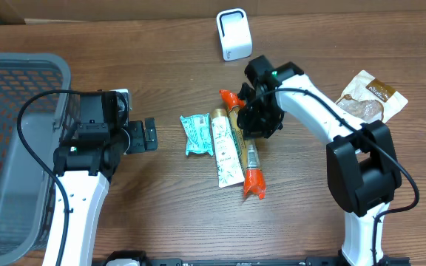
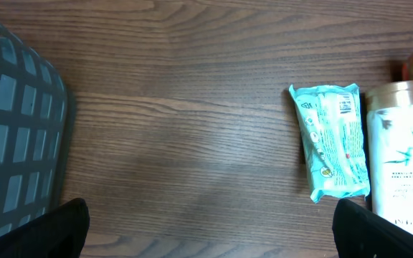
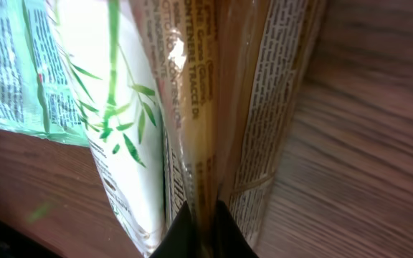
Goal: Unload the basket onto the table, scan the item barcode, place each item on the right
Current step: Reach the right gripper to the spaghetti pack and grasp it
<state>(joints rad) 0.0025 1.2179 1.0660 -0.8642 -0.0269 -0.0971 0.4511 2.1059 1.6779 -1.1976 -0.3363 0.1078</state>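
Right end effector (image 1: 254, 131) is pinched shut on the orange-ended packet (image 1: 254, 181), mid-desk, touching the right side of the bamboo-print tube (image 1: 225, 148). Probably gripping it only for a moment. Left end effector (image 1: 151, 134) is spread wide and empty beside the basket (image 1: 21, 58), clear of the work.

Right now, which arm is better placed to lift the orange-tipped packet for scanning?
Right, most likely: the right hand is shut on the packet, while the left hand sits open, apart from it, beyond the green pouch.
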